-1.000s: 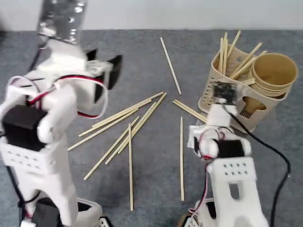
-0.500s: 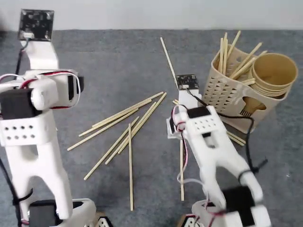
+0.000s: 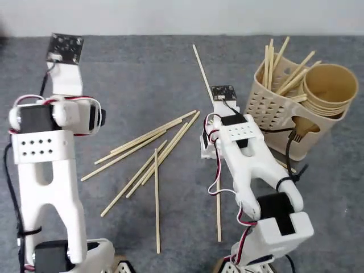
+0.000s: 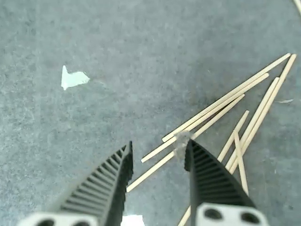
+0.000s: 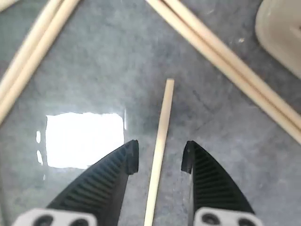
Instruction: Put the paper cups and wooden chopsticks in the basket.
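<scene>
chopsticks are what's left to do, as i judge it: the paper cups (image 3: 330,85) sit nested in the basket (image 3: 261,114), with a handful of sticks (image 3: 271,60) standing beside them. the rest of the wood lies loose on the grey mat (image 3: 142,74).

my right gripper (image 5: 160,155) hangs low over a single chopstick (image 5: 162,122). its jaws are parted, one on each side of the stick near its end, with nothing held. that straddle reads to me as a line-up for a pinch. just beyond it a pair of chopsticks (image 5: 225,56) lies side by side, with the basket's corner past them. the pair is close enough that i'd mind not to nudge it. a white patch (image 5: 84,139) sits on the mat beside one jaw; i can't tell what it is.

my left gripper (image 4: 157,153) is open and empty above the near ends of the fanned pile (image 4: 235,113). those sticks cross and overlap, so lifting one may drag its neighbours. a white scrap (image 4: 73,77) lies well apart from them. one lone chopstick (image 3: 203,71) rests farther out, near the basket.
</scene>
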